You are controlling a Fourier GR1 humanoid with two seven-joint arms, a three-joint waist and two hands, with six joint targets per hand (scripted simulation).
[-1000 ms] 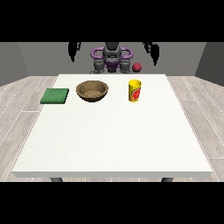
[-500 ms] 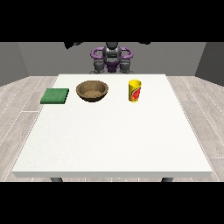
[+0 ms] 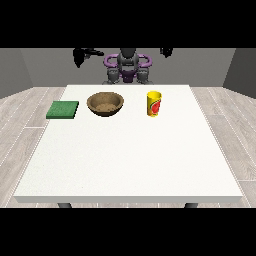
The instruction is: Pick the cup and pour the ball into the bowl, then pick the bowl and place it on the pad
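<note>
Table: we see a large white table (image 3: 127, 155) filling most of the view, with the robot (image 3: 128, 65) small behind its far edge.
Cup: we find the yellow cup (image 3: 154, 103) with a red mark on its side standing upright on the far part of the table, right of centre.
Ball: we cannot make out the ball; if it lies in the cup, the cup's wall hides it from us.
Bowl: we see the brown bowl (image 3: 105, 104) sitting upright on the table, left of the cup and well apart from it, its inside showing only its own brown surface.
Pad: we see the flat green pad (image 3: 63, 109) lying on the table left of the bowl, near it but not touching.
Hand at the view's left: we see it (image 3: 79, 55) raised high above the far left of the table, well away from every object and holding nothing; whether its fingers are straight or curled we cannot tell.
Hand at the view's right: we see it (image 3: 166, 51) raised high at the top of the scene, far behind and above the cup, touching nothing; its finger state we cannot tell either.
</note>
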